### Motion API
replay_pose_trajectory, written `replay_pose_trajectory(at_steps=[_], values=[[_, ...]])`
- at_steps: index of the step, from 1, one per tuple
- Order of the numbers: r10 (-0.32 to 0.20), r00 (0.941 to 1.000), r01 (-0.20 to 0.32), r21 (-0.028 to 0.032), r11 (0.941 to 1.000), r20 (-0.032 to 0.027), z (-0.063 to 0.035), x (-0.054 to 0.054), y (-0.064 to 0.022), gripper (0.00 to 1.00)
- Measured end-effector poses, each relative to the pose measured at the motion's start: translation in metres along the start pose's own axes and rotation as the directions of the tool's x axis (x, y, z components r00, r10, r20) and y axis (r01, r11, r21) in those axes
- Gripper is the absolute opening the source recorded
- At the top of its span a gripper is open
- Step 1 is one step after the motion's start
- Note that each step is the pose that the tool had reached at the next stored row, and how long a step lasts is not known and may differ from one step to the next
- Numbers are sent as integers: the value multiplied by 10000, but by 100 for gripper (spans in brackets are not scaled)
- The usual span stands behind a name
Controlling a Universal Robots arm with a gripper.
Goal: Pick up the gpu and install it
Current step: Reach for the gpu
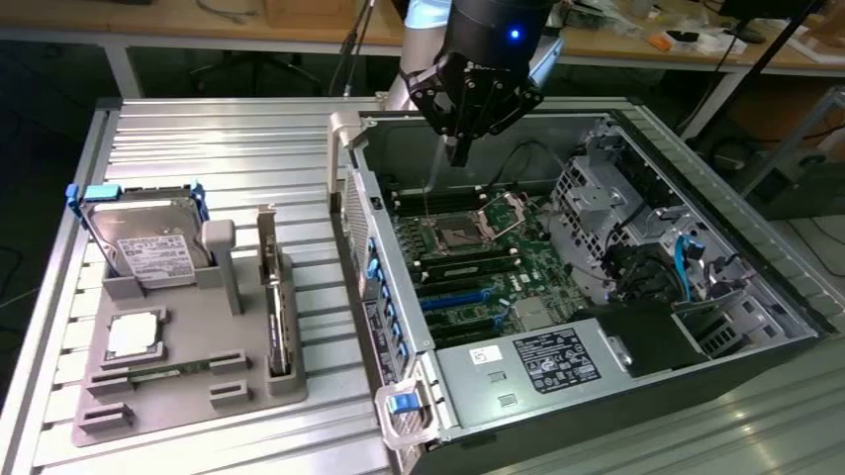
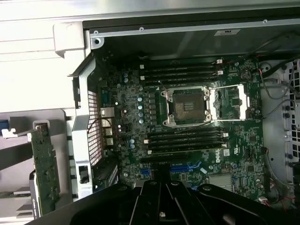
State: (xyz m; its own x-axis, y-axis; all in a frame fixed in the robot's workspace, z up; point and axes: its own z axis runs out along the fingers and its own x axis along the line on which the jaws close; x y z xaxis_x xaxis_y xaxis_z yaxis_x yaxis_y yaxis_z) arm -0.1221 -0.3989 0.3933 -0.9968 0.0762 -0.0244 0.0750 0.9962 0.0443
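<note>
The gpu stands on edge in a slot of the grey holder at the exterior view's left, beside the open computer case. In the wrist view the gpu appears as a green card on edge outside the case wall. My gripper hangs over the far part of the case, above the motherboard, well apart from the gpu. Its black fingers are shut with nothing between them, pointing down at the motherboard near the blue slots.
A silver hard drive with a blue bracket and a processor chip also sit in the holder. The processor socket stands open. Drive cages and cables fill the case's side at the exterior view's right. A power supply lies at the near end.
</note>
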Motion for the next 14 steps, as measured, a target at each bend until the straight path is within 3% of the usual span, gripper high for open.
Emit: replay_pose_trajectory(at_steps=[14], values=[[2, 10000, -2, 0, 10000, 0, -4, 139, -11, 11]])
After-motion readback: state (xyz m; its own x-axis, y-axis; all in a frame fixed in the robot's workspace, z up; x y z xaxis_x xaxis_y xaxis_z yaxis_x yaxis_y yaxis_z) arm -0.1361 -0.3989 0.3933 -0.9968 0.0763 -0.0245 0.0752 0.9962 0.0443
